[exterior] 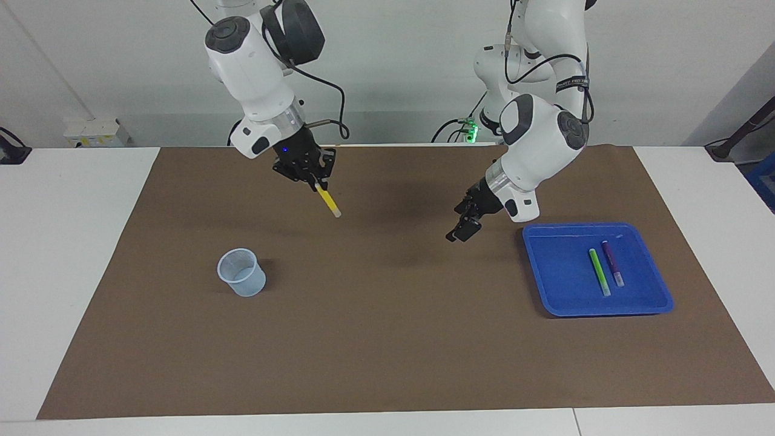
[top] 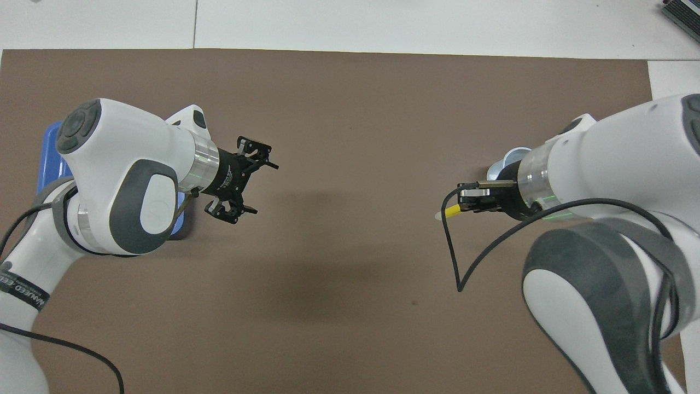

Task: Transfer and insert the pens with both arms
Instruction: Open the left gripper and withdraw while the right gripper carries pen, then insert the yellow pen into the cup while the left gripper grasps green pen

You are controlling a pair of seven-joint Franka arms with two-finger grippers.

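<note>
My right gripper is shut on the yellow pen, held in the air over the brown mat, its whitish cap pointing down toward the middle of the table. The green pen and the purple pen lie side by side in the blue tray at the left arm's end. My left gripper hangs open and empty over the mat, just beside the tray's edge. In the overhead view the left arm hides most of the tray.
A pale blue cup stands upright on the brown mat at the right arm's end, farther from the robots than the spot under the yellow pen. White table shows around the mat.
</note>
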